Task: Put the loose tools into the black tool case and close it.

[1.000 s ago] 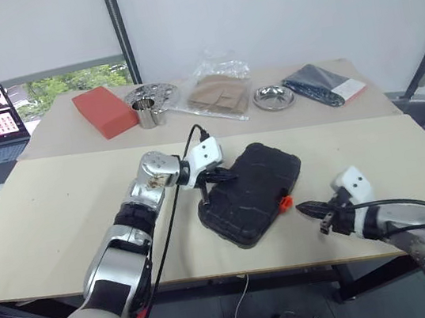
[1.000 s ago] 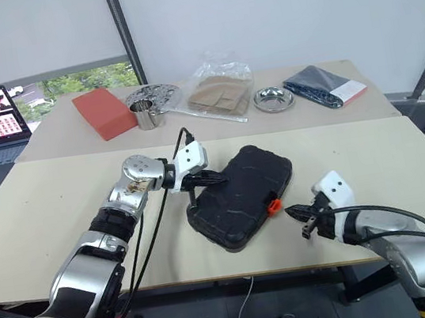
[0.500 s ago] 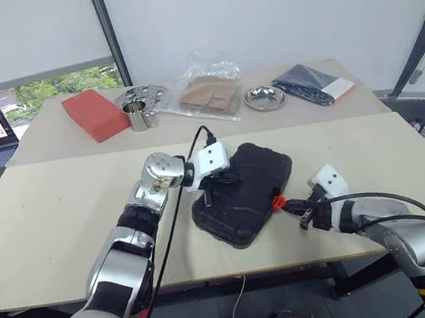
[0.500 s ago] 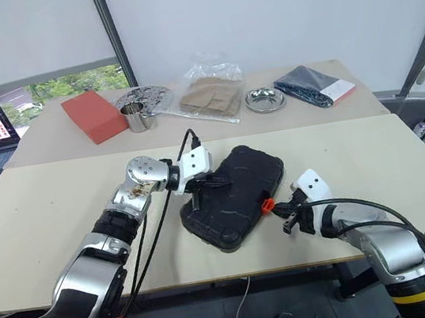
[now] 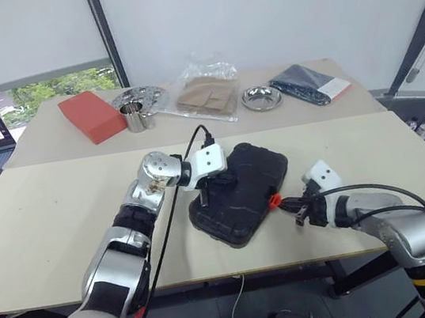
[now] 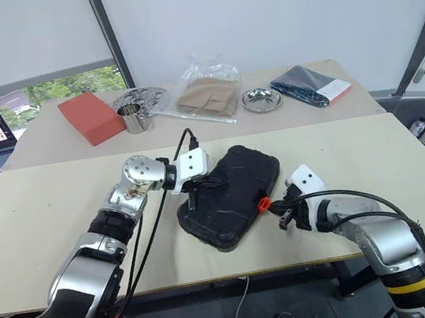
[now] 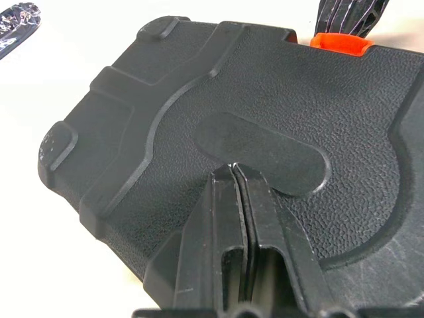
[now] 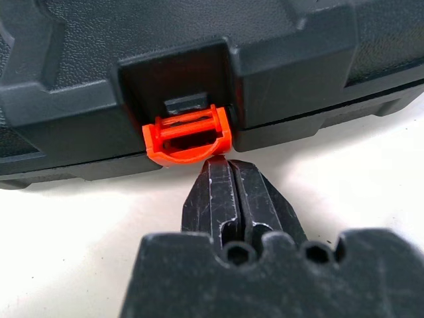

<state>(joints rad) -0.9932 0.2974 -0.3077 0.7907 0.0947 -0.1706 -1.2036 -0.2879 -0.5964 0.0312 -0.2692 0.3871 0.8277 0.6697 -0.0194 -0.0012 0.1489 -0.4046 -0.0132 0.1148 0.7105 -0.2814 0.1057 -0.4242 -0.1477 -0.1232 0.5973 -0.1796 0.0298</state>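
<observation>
- Right wrist view: the black textured plastic clamshell tool case (image 8: 199, 59) lies closed on the pale desk (image 5: 46, 224), its small orange latch (image 8: 187, 135) hanging unfastened.
- Right tool (image 8: 232, 173), fingers together, sits just below the latch.
- Left tool (image 7: 235, 173), shut and empty, presses the lid.
- Risk: an off-centre push could slip off the latch or slide the case.

The left arm reaches forward with its wrist bent toward the robot's right, and the left tool (image 7: 233, 173) has its two black fingers pressed flat together, tips resting on the textured lid of the black plastic tool case (image 5: 241, 191). The right arm comes in low from the right, angled leftward; the right tool (image 8: 226, 165), fingers closed tight, has its tips just at the case's small orange latch (image 8: 187, 135).
</observation>
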